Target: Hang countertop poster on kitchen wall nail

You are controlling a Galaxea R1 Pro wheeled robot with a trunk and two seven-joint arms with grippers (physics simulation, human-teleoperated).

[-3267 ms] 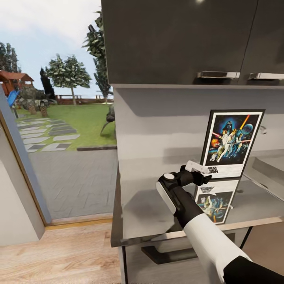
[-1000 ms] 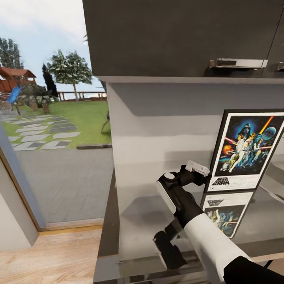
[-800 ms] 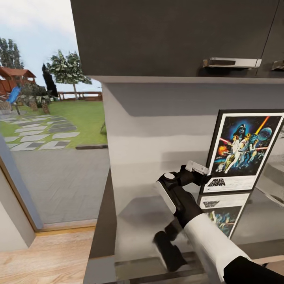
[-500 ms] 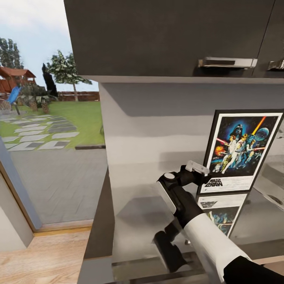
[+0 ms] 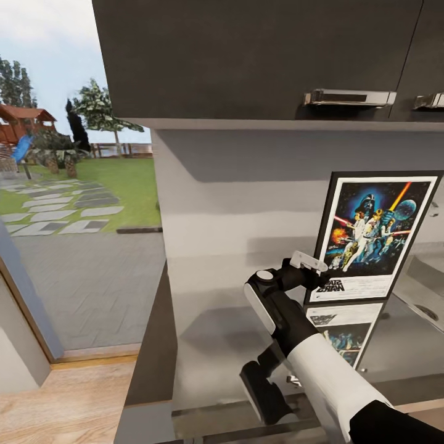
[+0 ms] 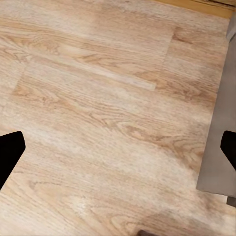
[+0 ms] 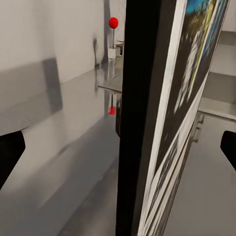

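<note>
The Star Wars poster (image 5: 375, 237) stands upright in its black frame, and its lower edge meets its reflection on the glossy grey countertop (image 5: 216, 333). My right gripper (image 5: 317, 274) is at the poster's lower left corner. In the right wrist view the poster's black frame edge (image 7: 140, 118) runs between the fingertips (image 7: 11, 150), which sit wide apart, so the gripper is open around the edge. My left gripper (image 6: 118, 152) hangs open over the wooden floor (image 6: 98, 98) with nothing in it. The wall nails are out of view.
Dark upper cabinets with bar handles (image 5: 348, 97) hang over the counter. A sink (image 5: 425, 296) is inset at the right, and a red-knobbed lever (image 7: 113, 22) stands behind the poster. A glass opening (image 5: 74, 185) onto a garden lies left of the counter's end.
The whole view has drifted left as the camera moved. The poster's left edge has come closer to my right gripper, which keeps its place in the picture.
</note>
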